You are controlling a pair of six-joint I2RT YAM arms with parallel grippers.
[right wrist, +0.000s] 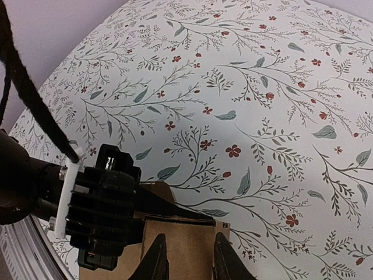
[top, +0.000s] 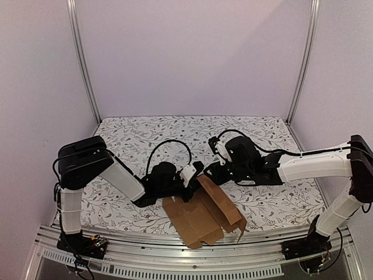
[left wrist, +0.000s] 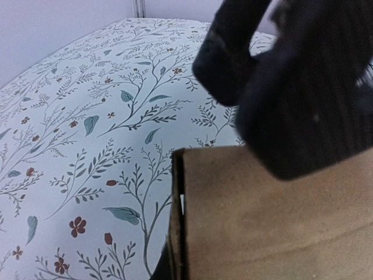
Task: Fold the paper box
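- Nearest, at the front edge of the white flower-patterned table [top: 134, 140], about midway between the two arm bases: the plain brown creased-cardboard paper box [top: 204, 220]. Partly raised, panels splayed, one long flap leaning up along its right side, near corner seemingly over the grey metal rail [top: 145, 242].
- Judged to be mid-fold: walls being stood up, nothing tucked or locked yet.
- Just behind, at the far left corner of the paper box: the black left claw [top: 190, 177], closed tight. Apparently pinching a thin panel edge and steadying it.
- Right beside that, over the top end of the leaning flap: the black right claw [top: 212, 170]. Fingers [right wrist: 158, 261] apart, brown cardboard showing in the gap, clamped on nothing visible.
- Next, probably: take or press that flap and swing it over along its crease while holding the pinned corner. Calls for a slow arc and no tug toward the front edge.
- Left arm: upper link raised high at the left, forearm sloping down and inward, wrist low over the cloth.
- Right arm: reaching in from the right base, long white forearm nearly level, wrist bent down toward the paper box.
- Farther back: patterned table surface running to the pale rear wall [top: 192, 58].
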